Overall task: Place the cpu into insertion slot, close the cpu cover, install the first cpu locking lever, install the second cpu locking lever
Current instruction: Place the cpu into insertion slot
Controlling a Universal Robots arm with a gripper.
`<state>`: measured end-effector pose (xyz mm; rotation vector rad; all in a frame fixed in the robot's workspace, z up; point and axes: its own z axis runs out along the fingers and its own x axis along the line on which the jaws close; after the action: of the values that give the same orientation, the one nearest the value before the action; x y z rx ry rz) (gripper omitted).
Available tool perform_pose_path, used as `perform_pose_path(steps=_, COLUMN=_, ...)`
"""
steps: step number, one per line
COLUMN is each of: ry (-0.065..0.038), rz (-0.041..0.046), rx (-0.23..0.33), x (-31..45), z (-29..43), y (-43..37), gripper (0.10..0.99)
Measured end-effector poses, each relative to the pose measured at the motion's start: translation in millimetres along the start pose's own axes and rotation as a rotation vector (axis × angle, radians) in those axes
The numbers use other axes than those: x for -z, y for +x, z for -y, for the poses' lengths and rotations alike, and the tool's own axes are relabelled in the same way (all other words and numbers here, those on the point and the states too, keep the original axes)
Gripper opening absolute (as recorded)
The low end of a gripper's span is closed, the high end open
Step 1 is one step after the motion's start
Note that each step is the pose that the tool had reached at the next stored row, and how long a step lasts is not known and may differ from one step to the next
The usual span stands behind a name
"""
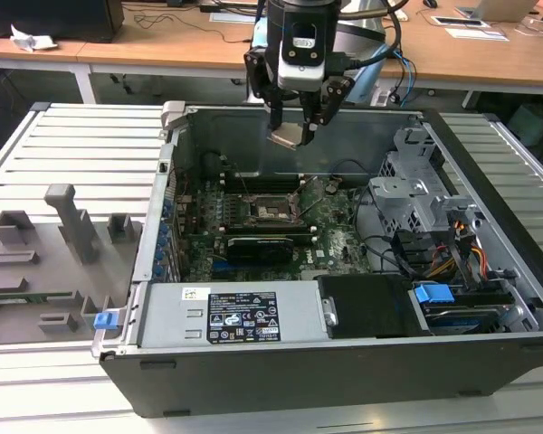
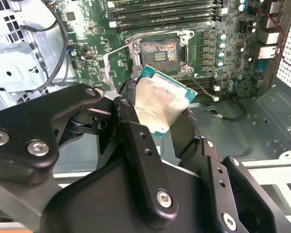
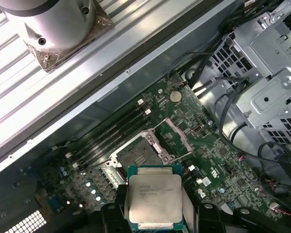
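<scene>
cpu (image 1: 287, 136) above insertion slot (image 1: 273, 212), prob. not touching.

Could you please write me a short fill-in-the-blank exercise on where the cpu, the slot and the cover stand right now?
1. The claw grips the cpu ____ the slot, not in it.
2. No chip sits in the slot, so it is ____.
3. The cover beside the slot is swung ____.

Missing words: above; empty; open.
</scene>
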<state>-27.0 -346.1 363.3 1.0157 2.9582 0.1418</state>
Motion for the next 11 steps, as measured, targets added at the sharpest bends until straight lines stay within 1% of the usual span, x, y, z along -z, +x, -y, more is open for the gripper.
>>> perform_pose_path(steps=5, ry=-0.001, rz=0.0057, rx=-0.064, x=-0.8, z=0.1, y=0.0, gripper=0.529)
perform_pose_path(steps=7, ry=-0.002, rz=0.0088, rx=-0.098, x=-1.3, z=0.1, y=0.0, gripper=0.529)
perform_pose_path(steps=11, ry=-0.003, rz=0.0129, rx=-0.143, x=-1.9, z=0.2, y=0.0, gripper=0.529)
